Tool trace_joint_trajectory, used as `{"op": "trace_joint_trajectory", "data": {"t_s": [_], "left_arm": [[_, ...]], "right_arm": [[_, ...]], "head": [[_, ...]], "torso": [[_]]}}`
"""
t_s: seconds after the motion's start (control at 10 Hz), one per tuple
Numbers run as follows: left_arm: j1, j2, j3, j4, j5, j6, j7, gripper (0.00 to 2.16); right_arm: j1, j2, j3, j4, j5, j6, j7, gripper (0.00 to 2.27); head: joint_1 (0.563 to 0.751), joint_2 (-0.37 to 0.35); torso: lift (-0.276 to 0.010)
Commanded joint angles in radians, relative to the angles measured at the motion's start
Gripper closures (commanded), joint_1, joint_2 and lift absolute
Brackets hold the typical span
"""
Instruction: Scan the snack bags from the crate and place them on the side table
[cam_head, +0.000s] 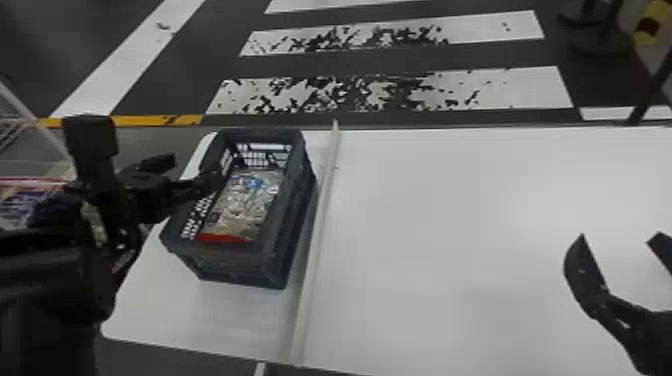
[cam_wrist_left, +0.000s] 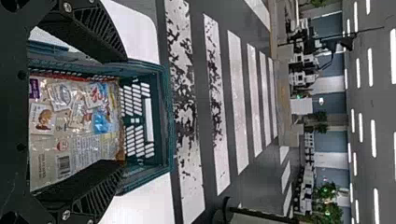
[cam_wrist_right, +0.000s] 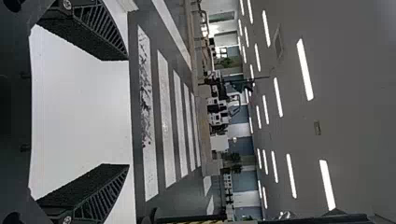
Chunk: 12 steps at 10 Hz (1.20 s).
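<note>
In the head view, a dark, rectangular plastic crate with slotted walls (cam_head: 287, 225) sits on the white, smooth-topped table (cam_head: 450, 225), beside a pale, straight raised strip (cam_head: 320, 225). A glossy beige snack bag with a blue patch (cam_head: 245, 200) lies inside the crate. The left gripper (cam_head: 194, 171) is at the crate's left rim; whether it touches, I cannot tell. The right gripper (cam_head: 617, 240) is over the table's right part, fingers apart.

The left wrist view adds a black-and-white barcode (cam_wrist_left: 63, 166) on the snack bag's printed face; the left gripper's fingers stand spread.

The right wrist view shows white tabletop between the right gripper's parted fingers, with the striped dark floor (cam_wrist_right: 161, 116) beyond.
</note>
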<state>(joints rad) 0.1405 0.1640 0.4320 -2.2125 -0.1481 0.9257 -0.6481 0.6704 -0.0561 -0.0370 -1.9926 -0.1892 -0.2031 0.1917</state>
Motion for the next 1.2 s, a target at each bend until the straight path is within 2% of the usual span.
{"op": "trace_joint_trajectory", "data": {"t_s": [0.0,0.2,0.4,0.6,0.8,1.1], "left_arm": [[-0.036,0.016,-0.006,0.056,-0.056,0.012,-0.035,0.10],[-0.082,0.040,-0.039,0.146,-0.122,0.015,-0.094,0.10],[-0.140,0.055,-0.111,0.237,-0.209,0.009,-0.153,0.10],[-0.199,0.055,-0.159,0.313,-0.263,0.012,-0.185,0.10],[-0.257,0.054,-0.225,0.404,-0.360,0.015,-0.216,0.10],[-0.335,0.043,-0.279,0.568,-0.429,0.015,-0.240,0.10]], "right_arm": [[0.000,-0.002,0.008,-0.002,0.002,0.000,0.000,0.06],[0.000,-0.004,0.011,-0.002,0.004,0.000,0.002,0.06],[0.000,-0.004,0.014,-0.003,0.005,0.000,0.006,0.06],[0.000,-0.010,0.022,-0.003,0.005,0.000,0.006,0.06],[0.000,-0.011,0.023,-0.003,0.005,0.000,0.006,0.06],[0.000,-0.011,0.026,-0.003,0.005,0.000,0.008,0.06]], "head": [[0.695,0.232],[0.695,0.246],[0.695,0.241],[0.695,0.230],[0.695,0.215],[0.695,0.199]], "torso": [[-0.094],[-0.094],[-0.094],[-0.094],[-0.094],[-0.094]]}}
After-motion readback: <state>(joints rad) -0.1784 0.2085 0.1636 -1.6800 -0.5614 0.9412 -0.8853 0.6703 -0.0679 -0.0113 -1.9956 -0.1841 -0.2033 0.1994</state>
